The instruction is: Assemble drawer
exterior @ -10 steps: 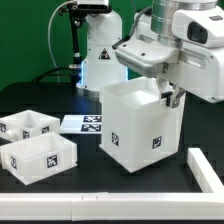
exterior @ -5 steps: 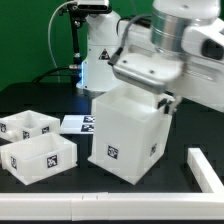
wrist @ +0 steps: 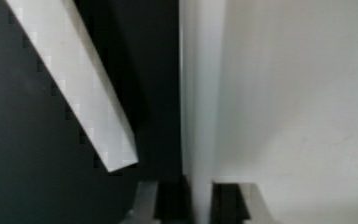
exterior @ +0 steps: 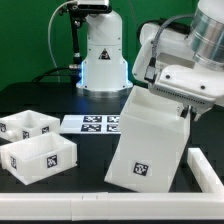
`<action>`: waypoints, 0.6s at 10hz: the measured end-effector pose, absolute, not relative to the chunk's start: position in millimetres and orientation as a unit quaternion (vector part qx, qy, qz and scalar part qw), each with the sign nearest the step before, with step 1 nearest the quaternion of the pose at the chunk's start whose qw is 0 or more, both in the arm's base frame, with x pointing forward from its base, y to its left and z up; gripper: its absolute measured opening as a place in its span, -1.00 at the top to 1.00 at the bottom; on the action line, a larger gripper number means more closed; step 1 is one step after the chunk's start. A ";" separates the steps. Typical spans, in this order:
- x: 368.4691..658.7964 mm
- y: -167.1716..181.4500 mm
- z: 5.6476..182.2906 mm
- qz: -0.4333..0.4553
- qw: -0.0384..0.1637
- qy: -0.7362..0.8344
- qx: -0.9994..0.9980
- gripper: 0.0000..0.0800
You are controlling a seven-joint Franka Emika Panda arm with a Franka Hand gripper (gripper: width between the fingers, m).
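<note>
1. One cube shell (exterior: 150,140) of the drawer, tilted rather than sitting square, toward the exterior view's right. One tag shows on its front face.
2. One gripper (exterior: 180,108) at the shell's top edge. In the wrist view its two fingers (wrist: 158,205) are pinched tight on the shell's thin wall.
3. Two trays, rear tray (exterior: 28,125) and front tray (exterior: 38,158), one compartment each. They sit at the exterior view's left, apart from the shell.
4. One marker board (exterior: 90,124), flat on the black table (exterior: 40,98) behind them.
</note>
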State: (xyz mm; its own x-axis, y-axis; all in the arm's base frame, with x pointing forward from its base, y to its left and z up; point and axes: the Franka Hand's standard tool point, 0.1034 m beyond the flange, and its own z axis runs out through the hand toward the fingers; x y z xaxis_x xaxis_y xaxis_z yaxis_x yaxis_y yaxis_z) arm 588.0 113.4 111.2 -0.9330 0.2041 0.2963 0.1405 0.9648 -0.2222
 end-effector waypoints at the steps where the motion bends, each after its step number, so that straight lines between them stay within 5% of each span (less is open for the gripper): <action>1: 588.0 112.4 110.6 0.095 0.163 -0.980 -0.063 0.91; 3: 586.0 111.1 109.1 0.096 0.171 -0.979 -0.048 0.91; 4: 580.6 111.5 107.8 0.113 0.200 -0.973 -0.014 0.91; 6: 590.4 120.6 102.5 0.131 0.201 -0.970 -0.024 0.91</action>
